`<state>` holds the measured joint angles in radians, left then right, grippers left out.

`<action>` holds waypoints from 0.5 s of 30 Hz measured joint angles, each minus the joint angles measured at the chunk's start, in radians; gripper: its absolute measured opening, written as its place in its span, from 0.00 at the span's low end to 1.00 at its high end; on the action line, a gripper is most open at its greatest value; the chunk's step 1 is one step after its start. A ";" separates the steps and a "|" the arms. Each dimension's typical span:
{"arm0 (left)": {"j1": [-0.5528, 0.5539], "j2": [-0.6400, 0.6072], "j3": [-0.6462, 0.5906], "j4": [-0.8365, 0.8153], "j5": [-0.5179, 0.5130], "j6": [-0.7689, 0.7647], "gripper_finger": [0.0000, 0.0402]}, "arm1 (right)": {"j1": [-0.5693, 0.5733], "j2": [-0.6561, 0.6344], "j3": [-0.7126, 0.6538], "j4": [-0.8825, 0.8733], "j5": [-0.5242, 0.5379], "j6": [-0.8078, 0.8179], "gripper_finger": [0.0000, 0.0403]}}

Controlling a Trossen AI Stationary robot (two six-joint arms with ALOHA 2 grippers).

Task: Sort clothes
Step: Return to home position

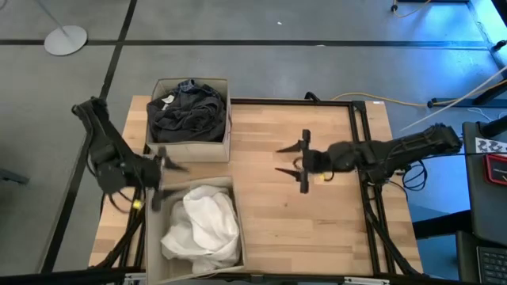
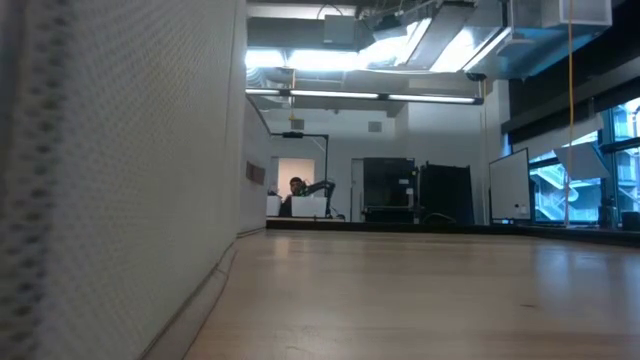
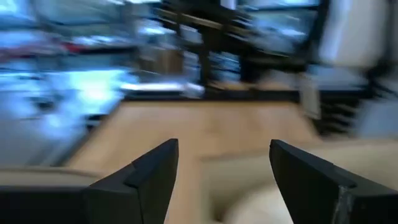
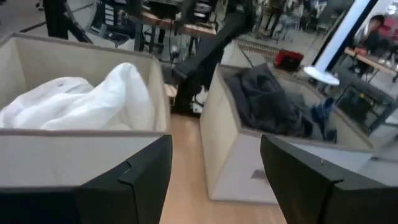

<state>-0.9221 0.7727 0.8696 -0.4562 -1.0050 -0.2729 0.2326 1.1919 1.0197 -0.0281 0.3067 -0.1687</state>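
The dark clothes (image 1: 186,112) fill the far box (image 1: 194,152) at the left side of the counter (image 1: 317,226). The white clothes (image 1: 204,226) are heaped in the near box (image 1: 241,245) just beside it. The left gripper (image 1: 169,184) hovers with its fingers spread wide, holding nothing, over the gap between the two boxes, near a corner of the white pile. The right gripper (image 1: 279,160) hangs open and empty above bare wood mid-counter. It is well apart from both boxes and points toward them.
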 joint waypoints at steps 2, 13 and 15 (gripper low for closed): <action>0.034 -0.048 0.000 -0.024 -0.060 0.028 0.60 | -0.055 0.002 -0.001 0.025 -0.060 -0.019 0.62; 0.246 -0.363 -0.146 -0.087 0.031 0.071 0.60 | -0.376 0.004 -0.001 0.049 -0.402 0.019 0.60; 0.262 -0.442 -0.202 -0.085 0.051 0.049 0.60 | -0.410 0.004 -0.001 0.036 -0.445 0.029 0.56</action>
<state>-0.6602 0.3309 0.6678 -0.5412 -0.9541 -0.2242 -0.1775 1.1961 1.0183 0.0078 -0.1386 -0.1394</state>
